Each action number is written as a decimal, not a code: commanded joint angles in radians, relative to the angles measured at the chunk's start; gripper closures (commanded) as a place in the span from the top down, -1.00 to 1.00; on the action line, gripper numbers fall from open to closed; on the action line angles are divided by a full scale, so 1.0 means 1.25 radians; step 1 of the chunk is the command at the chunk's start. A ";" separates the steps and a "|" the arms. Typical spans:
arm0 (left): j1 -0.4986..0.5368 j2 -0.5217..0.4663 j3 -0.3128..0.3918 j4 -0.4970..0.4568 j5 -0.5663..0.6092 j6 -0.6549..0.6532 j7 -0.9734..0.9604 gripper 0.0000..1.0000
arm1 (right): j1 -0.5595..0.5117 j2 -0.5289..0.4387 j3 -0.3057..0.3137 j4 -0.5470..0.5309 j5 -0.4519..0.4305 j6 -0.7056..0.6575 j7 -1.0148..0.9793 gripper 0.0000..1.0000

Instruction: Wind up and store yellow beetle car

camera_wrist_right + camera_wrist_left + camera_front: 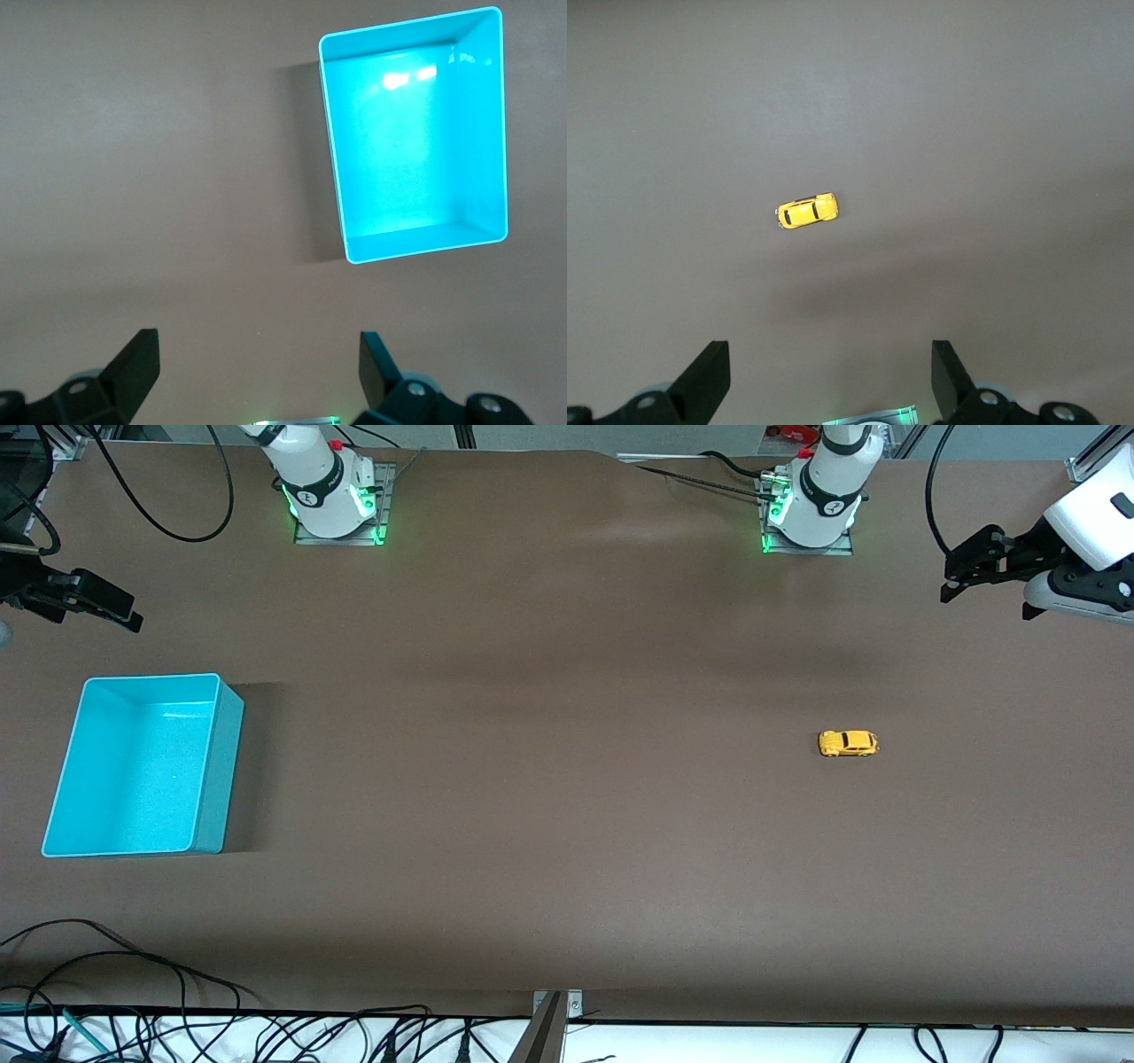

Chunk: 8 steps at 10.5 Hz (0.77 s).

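Brown matte sheeting covers the tabletop (549, 797), smooth and unmarked, with no writing on it. At the right arm's end, the right hand (106, 607) hangs in the air over the tabletop's edge, its dark fingers (133, 363) spread wide and holding nothing. Just nearer the front camera than that hand stands a turquoise bin (142, 766), open-topped, glossy inside and with nothing in it; no label or print shows on its walls. The two white arm bases stand along the robots' edge of the tabletop, each ringed with green light and bearing a small round dark emblem whose letters are too small to read.

Toward the left arm's end sits the yellow beetle car (848, 743), upright on its wheels on the bare tabletop, well apart from the bin, its length lying along the tabletop's long side. Its dark windows show; no lettering on it can be made out. The left hand (983, 571) hangs in the air at the left arm's end, fingers (704, 376) wide apart, empty, well apart from the car.
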 commanded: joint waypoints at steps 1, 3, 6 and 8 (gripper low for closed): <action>0.013 0.004 -0.002 0.010 -0.002 -0.006 -0.008 1.00 | -0.003 0.002 0.005 0.015 0.007 -0.013 0.003 1.00; 0.033 0.010 -0.002 0.011 -0.002 -0.004 -0.008 1.00 | -0.003 0.002 0.005 0.015 0.003 -0.010 0.003 1.00; 0.054 0.014 -0.002 0.013 -0.005 -0.004 -0.011 1.00 | -0.003 0.002 0.006 0.015 0.005 -0.012 0.004 1.00; 0.057 0.014 -0.002 0.013 -0.008 -0.004 -0.058 1.00 | -0.003 0.001 0.005 0.015 0.007 -0.013 0.003 1.00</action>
